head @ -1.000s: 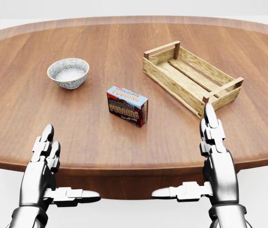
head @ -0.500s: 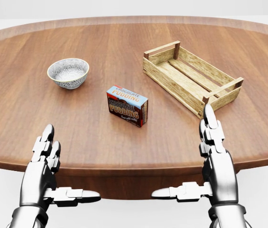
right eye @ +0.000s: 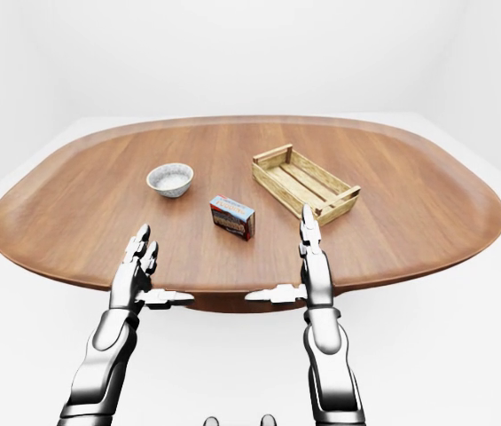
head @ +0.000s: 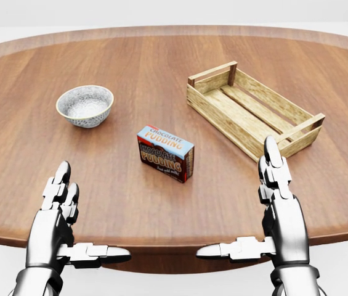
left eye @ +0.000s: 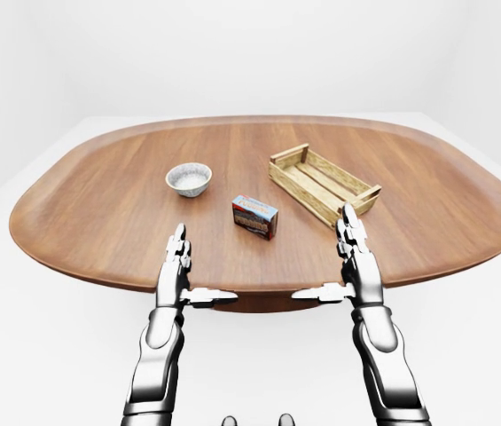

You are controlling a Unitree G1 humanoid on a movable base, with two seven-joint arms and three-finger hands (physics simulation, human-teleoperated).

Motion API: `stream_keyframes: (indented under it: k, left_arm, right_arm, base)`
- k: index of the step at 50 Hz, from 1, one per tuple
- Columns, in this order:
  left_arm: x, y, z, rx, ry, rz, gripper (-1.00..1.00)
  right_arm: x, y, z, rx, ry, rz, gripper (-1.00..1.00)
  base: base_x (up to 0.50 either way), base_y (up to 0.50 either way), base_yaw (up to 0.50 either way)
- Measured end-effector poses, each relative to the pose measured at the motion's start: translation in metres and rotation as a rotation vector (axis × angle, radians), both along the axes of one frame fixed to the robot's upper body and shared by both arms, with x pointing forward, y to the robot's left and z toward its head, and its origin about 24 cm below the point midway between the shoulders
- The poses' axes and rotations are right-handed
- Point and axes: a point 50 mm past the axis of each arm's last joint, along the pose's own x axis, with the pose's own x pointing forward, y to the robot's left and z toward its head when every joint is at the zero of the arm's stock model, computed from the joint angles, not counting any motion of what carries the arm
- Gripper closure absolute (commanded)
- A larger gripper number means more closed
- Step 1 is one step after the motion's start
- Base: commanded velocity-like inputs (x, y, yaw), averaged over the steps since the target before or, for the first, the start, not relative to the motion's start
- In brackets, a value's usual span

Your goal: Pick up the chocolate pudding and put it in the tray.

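Note:
The chocolate pudding box point(head: 165, 153), brown with a blue top, stands on the wooden table point(head: 161, 61) near the middle of the head view. The tray, a slatted wooden crate point(head: 220, 114), sits empty to its upper right. My left hand point(head: 93, 213) is open at the lower left, over the table's near edge and apart from the box. My right hand point(head: 235, 197) is open at the lower right, its fingertips point(head: 271, 148) just below the crate's near corner. Both hands hold nothing.
A small patterned bowl point(head: 85, 105) stands to the upper left of the box. The oval table has a raised rim, and white floor surrounds it point(left eye: 19, 355).
The whole picture has shifted: the table, box, crate and bowl sit slightly lower and larger, so the camera has moved closer. The hands keep their pose and place in the view.

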Motion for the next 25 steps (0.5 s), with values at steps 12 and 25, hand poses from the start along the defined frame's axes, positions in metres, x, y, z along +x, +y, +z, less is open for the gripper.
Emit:
stream_keyframes:
  k: [12, 25]
  left_arm:
    - [0.0001, 0.0000, 0.0001, 0.000, 0.000, 0.000, -1.00]
    - [0.0001, -0.0001, 0.0001, 0.000, 0.000, 0.000, -1.00]
  right_arm:
    - [-0.0004, 0.0003, 0.0010, -0.002, -0.004, 0.000, -1.00]
    - [-0.0005, 0.0005, 0.0016, -0.002, -0.007, 0.001, -1.00]
  base:
    - [0.31, 0.00, 0.00]
    - [0.31, 0.00, 0.00]
